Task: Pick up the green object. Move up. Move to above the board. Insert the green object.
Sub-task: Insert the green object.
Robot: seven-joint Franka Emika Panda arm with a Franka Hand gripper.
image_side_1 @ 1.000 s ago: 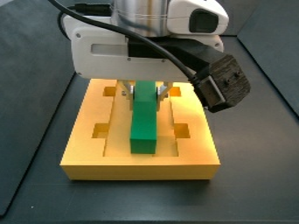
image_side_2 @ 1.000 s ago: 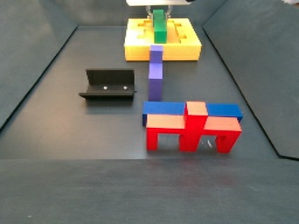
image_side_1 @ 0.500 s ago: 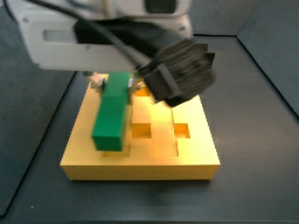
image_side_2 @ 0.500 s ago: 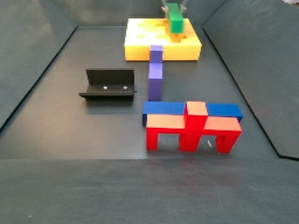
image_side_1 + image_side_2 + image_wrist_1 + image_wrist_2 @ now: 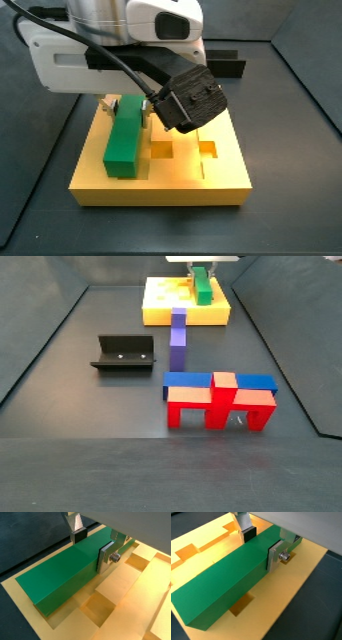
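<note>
- Plainly, the green bar [image 5: 63, 577] is clamped across its width between the two silver fingers [image 5: 106, 556] of the gripper [image 5: 260, 546], the pads pressed flat on its long sides near the middle, so that its length runs out free on either side of them.
- Such a hold near the middle is judged to leave the bar's free length clear of the fingers for entering a groove.
- In a side view the bar [image 5: 124, 135] is seen over the board [image 5: 221, 175], along the side nearest the floor's left edge, its long axis laid with the board's grooves.
- Whether the bar's underside touches the board or hangs just clear of it cannot be told from these views.
- The square recesses [image 5: 207, 150] toward the board's middle are left uncovered; the bar is not lined up with them.
- In both wrist views the board's yellow surface [image 5: 298, 567] is seen beneath and beside the bar, so the carrying step is judged done and the inserting step to be in hand.
- The board [image 5: 158, 301] lies at the far end of the floor, with the bar [image 5: 201, 284] above it under the arm.
- A purple bar [image 5: 178, 341] lies on the floor just before the board's near edge, and the fixture [image 5: 123, 353] stands apart, toward the left edge.
- A red and blue stack of blocks [image 5: 218, 399] stands nearer the camera, well apart from the board, and is judged no hindrance.
</note>
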